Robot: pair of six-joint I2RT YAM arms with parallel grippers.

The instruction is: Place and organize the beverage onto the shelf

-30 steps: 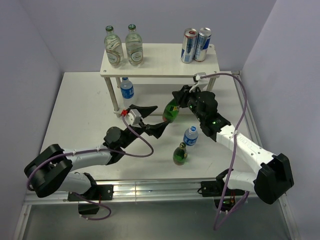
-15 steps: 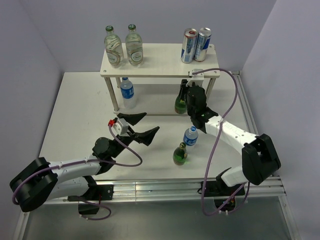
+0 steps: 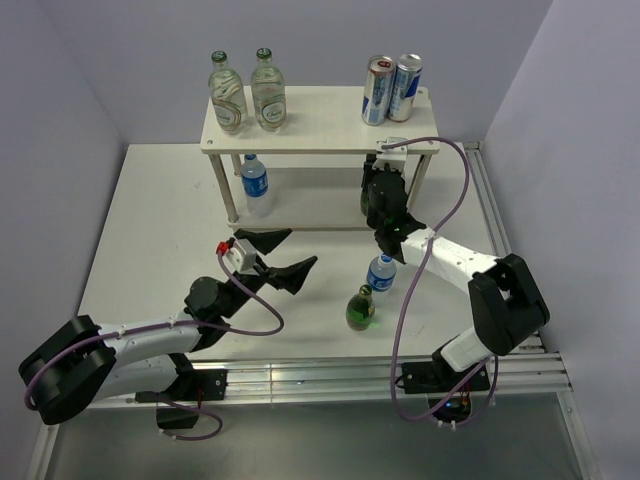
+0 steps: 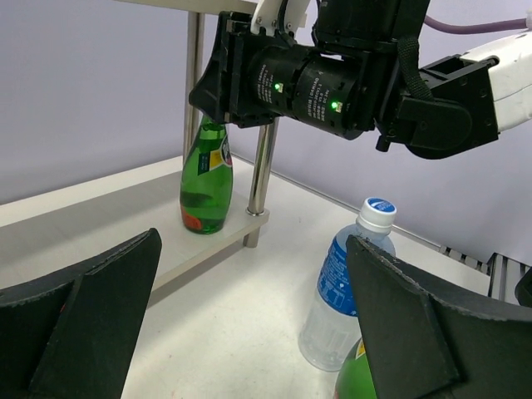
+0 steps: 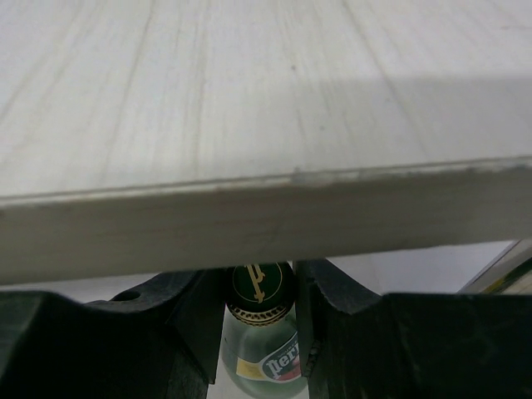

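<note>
**A:** What carries everything?

**B:** A white tabletop point(image 3: 160, 220), with the shelf point(image 3: 320, 118) standing at its far edge.

**A:** And the end effectors?

**B:** The right end effector point(image 3: 373, 192) is tucked under the right end of the shelf's top board. Its fingers are closed against the neck of a green bottle point(image 4: 206, 179). That bottle stands upright on the lower board, just beside a leg. The left end effector point(image 3: 283, 255) hovers over the middle of the tabletop, spread wide and holding nothing.

**A:** What else sits on the shelf?

**B:** Two glass bottles point(image 3: 227, 98) stand side by side on the left of the top board. Two cans point(image 3: 378, 92) stand close together on its right. A water bottle point(image 3: 254, 182) stands under the top board at the left end.

**A:** And off the shelf?

**B:** A second green bottle point(image 3: 360, 308) and another water bottle point(image 3: 381, 272) stand near each other on the tabletop. Both are upright, in front of the shelf's right end.
</note>
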